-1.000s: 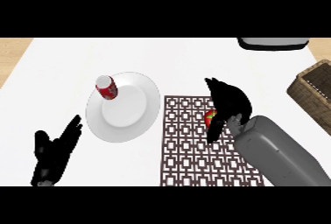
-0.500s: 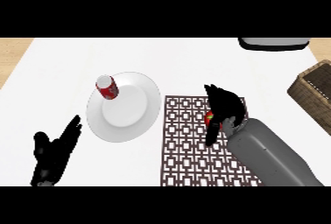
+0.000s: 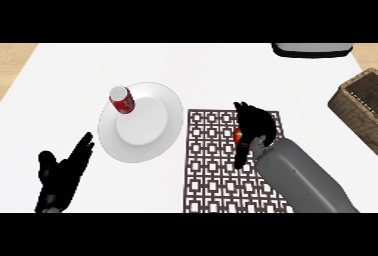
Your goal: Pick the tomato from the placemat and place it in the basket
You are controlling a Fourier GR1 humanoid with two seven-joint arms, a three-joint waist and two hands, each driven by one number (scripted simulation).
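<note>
Counter [image 3: 221, 70] bears one placemat [image 3: 214, 170], one basket [image 3: 354, 107], one tomato [image 3: 238, 136] under open right hand [image 3: 255, 122]

Bright, flat light.
The counter [image 3: 221, 65] shows plain white; the plate [image 3: 151, 137] greys faintly at its rim; the forearm [image 3: 306, 177] carries a soft sheen.

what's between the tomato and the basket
Head view: the right hand open around the tomato, the placemat edge, then bare counter up to the basket.
</note>
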